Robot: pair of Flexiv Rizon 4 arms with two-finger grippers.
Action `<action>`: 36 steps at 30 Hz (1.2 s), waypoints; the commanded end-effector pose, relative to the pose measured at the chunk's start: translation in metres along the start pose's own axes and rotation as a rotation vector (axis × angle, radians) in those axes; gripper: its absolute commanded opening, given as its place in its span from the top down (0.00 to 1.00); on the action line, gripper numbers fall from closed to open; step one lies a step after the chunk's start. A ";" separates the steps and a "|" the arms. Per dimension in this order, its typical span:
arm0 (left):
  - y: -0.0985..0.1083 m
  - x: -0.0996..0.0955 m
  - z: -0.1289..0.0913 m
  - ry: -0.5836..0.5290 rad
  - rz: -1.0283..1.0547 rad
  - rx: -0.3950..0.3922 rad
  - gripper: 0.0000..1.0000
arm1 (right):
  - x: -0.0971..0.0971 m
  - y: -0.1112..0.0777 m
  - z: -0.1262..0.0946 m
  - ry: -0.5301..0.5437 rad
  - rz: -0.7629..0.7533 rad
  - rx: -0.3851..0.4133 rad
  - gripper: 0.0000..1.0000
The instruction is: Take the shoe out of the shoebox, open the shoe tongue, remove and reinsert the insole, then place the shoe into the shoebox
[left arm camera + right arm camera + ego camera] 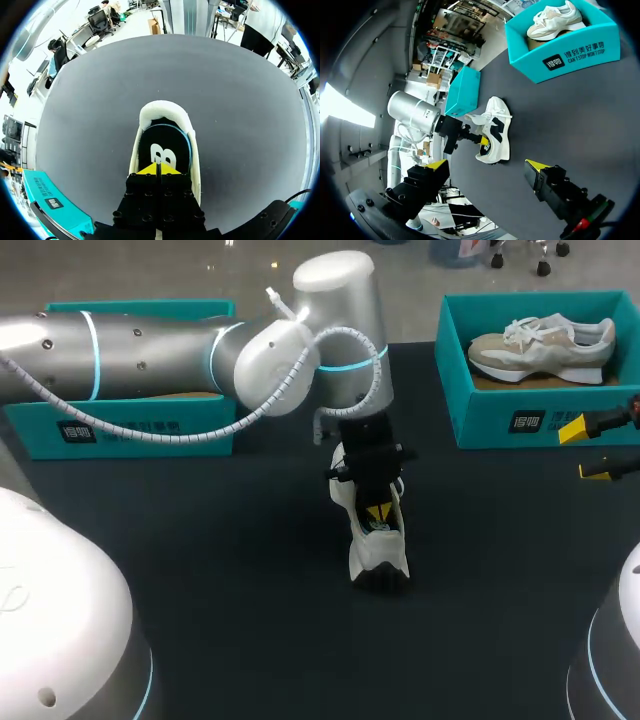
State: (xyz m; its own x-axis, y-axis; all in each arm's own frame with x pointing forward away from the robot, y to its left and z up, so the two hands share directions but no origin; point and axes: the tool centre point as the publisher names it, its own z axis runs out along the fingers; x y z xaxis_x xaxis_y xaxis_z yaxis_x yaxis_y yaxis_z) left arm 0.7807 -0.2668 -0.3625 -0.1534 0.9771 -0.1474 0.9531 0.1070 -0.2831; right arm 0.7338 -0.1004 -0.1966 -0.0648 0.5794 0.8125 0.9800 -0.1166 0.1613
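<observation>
Left tool (159, 169), tips pressed together, sits inside the white shoe (165, 112) mid-counter (200, 570), above its black insole (162, 145), which bears a white logo. Right tool (486, 165) gapes wide, holding nothing. A teal shoebox (520, 420) with black print holds another shoe (540, 345).

left arm (150, 355): stretched across to centre, wrist pointing down | left gripper (159, 169): tips together | right gripper (588, 450): fingers wide apart

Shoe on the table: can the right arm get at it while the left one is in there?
Probably its side only. The right gripper, jaws open, has bare table between it and the shoe, but the left gripper sits in the shoe's opening, over the insole.
</observation>
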 end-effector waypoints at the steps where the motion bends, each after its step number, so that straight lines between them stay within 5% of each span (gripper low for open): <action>1: 0.001 0.000 0.006 0.017 -0.012 0.000 1.00 | 0.001 -0.001 0.000 -0.004 0.002 -0.001 0.00; 15: -0.001 0.016 -0.015 0.036 -0.037 -0.062 1.00 | 0.001 -0.001 0.000 -0.004 0.002 -0.001 0.00; 31: -0.004 0.012 0.024 0.103 -0.042 -0.012 1.00 | 0.001 -0.001 0.000 -0.004 0.002 -0.001 0.00; 36: -0.005 0.014 0.013 0.083 -0.048 -0.030 1.00 | 0.001 -0.001 0.000 -0.004 0.002 -0.001 0.00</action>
State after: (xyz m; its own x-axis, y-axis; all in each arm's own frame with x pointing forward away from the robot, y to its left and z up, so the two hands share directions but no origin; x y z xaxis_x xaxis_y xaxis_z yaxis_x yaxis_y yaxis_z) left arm 0.7715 -0.2595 -0.3821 -0.1762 0.9830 -0.0522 0.9503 0.1560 -0.2694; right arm 0.7339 -0.1004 -0.1967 -0.0647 0.5792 0.8126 0.9800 -0.1167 0.1612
